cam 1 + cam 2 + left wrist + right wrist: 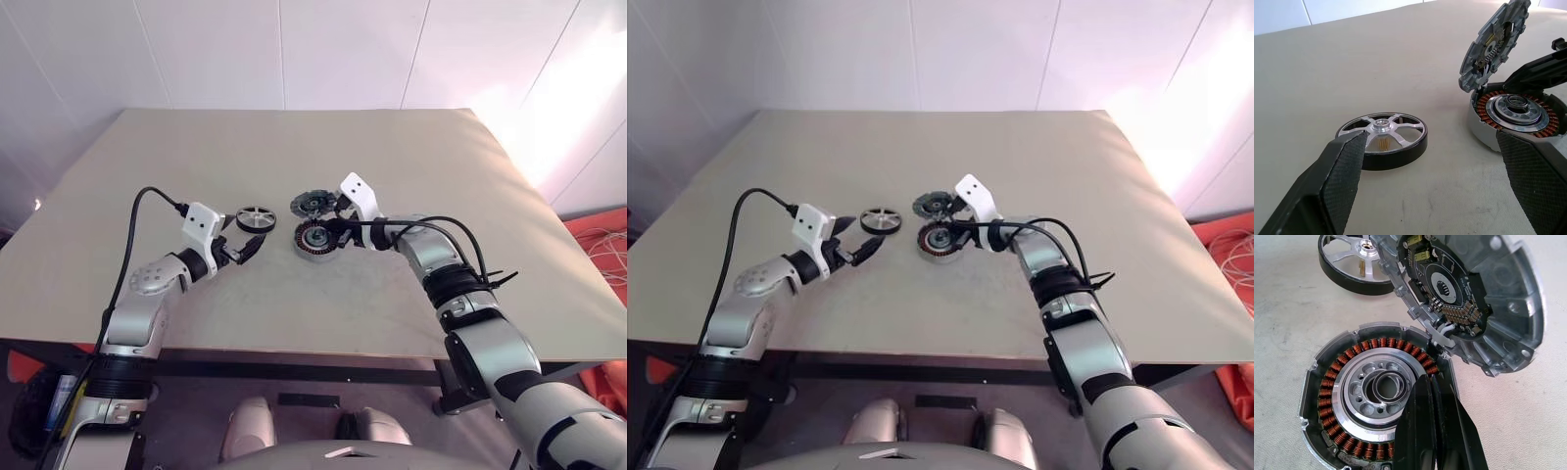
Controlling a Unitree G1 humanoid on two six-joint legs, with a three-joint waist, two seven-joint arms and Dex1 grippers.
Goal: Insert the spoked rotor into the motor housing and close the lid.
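The spoked rotor [256, 218] lies flat on the table, a silvery spoked wheel with a dark rim. My left gripper [250, 247] hovers just in front of it, open, and the fingers [1337, 181] hold nothing. To the right sits the motor housing [315, 238], open, with its copper windings [1327, 396] showing around a silver hub. The lid [1474, 298] stands tilted up at the housing's far edge, inner circuit side showing. My right gripper [1432, 396] is shut with nothing in it, its tip over the housing's rim near the lid's foot.
The beige table [392, 157] stretches bare behind and to both sides of the parts. Its front edge [294, 352] runs just below my arms. White walls stand behind; orange material [607, 245] lies on the floor at the right.
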